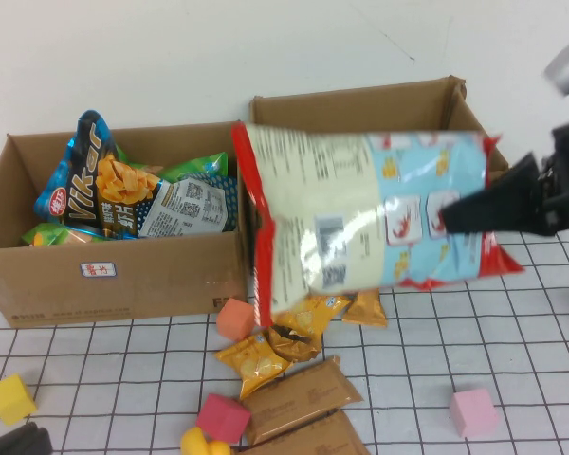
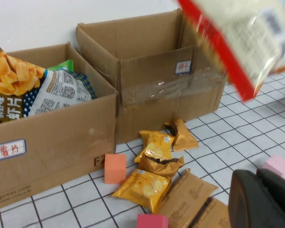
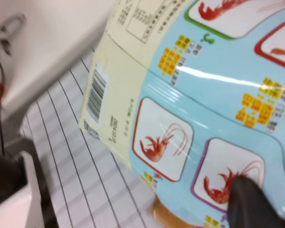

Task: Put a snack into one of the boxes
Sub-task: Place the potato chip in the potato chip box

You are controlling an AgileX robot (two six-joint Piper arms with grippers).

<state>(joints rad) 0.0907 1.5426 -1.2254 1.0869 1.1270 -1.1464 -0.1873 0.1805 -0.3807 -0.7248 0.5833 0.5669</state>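
My right gripper (image 1: 460,216) is shut on a big shrimp-chip bag (image 1: 360,204), light blue and cream with red edges. It holds the bag in the air in front of the right cardboard box (image 1: 360,102), which looks empty. The bag fills the right wrist view (image 3: 204,95), with one dark finger (image 3: 251,204) pressed on it. The left box (image 1: 114,275) holds several snack bags (image 1: 104,190). My left gripper (image 1: 14,444) is held high at the front left, shut and empty; it shows in the left wrist view (image 2: 261,202).
Small yellow snack packs (image 1: 284,341) and two brown flat packets (image 1: 299,398) lie on the gridded table before the boxes. Foam blocks lie around: orange (image 1: 234,318), magenta (image 1: 223,417), yellow (image 1: 11,398), pink (image 1: 474,411). A white wall stands behind the boxes.
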